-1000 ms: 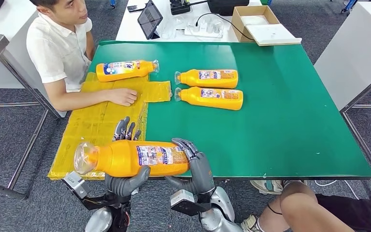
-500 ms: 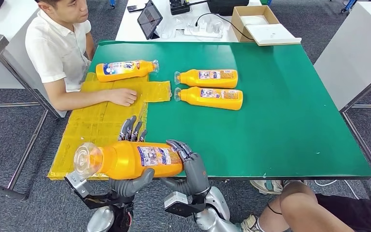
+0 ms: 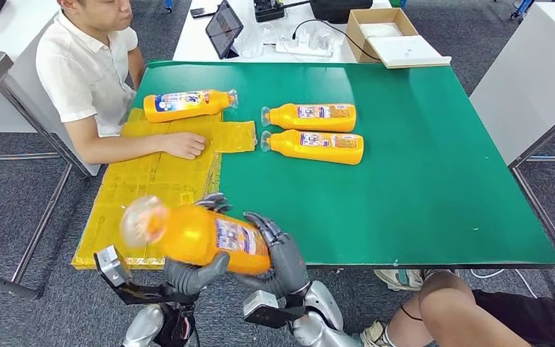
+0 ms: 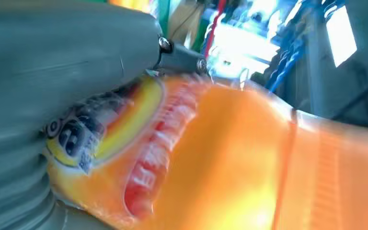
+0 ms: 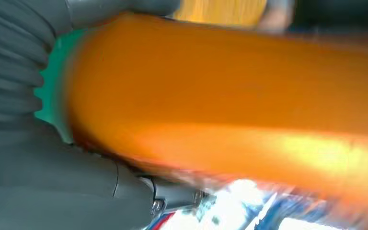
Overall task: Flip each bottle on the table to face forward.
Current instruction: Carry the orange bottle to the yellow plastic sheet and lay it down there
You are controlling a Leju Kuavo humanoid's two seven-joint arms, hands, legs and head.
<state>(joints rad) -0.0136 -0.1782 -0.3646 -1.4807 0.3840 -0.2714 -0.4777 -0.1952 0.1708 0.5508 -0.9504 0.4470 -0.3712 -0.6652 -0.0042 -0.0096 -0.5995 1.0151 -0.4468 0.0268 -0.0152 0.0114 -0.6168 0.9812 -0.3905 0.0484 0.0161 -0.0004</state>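
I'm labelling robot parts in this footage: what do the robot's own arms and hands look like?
Both arms are silver metal with dark joint brackets. The left hand and right hand are grey, with thick grey thumbs and darker segmented fingers. Up close, each wrist carries a grey ribbed cover, and small metal screws sit at the thumb joints.

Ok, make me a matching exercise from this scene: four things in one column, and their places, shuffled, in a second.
Things:
1. held bottle
2. bottle with blue label
3. cardboard box
4. tablet

Places:
A. on the yellow mat's far edge, near the person
B. between the left robot hand and right robot hand
C. white table, propped up
D. white table, lid open

Pairs: 1-B, 2-A, 3-D, 4-C
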